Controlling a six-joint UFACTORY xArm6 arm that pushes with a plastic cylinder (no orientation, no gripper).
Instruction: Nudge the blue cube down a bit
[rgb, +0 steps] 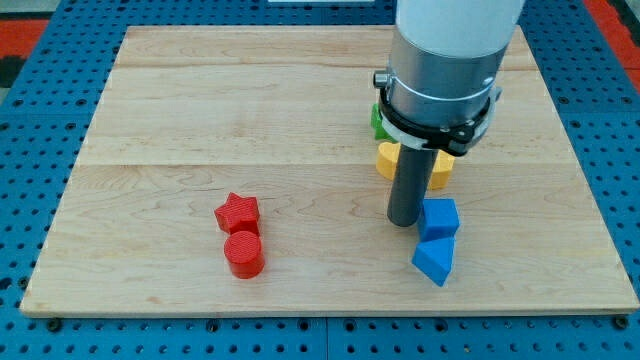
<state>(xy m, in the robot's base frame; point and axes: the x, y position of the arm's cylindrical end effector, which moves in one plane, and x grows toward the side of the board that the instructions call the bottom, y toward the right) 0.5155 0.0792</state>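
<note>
The blue cube (439, 217) sits on the wooden board (200, 120) at the view's lower right. A second blue block (434, 260), wedge-like, lies just below it, touching or nearly touching. My tip (404, 220) is at the end of the dark rod, right beside the cube's left edge, touching or almost touching it. The arm's grey body hangs over the area above the cube and hides part of the blocks there.
A yellow block (387, 159) and a green block (379, 121) sit above my tip, both partly hidden by the arm. A red star (238, 212) and a red cylinder (244, 254) sit together at the view's lower middle-left. The board's right edge is some way off.
</note>
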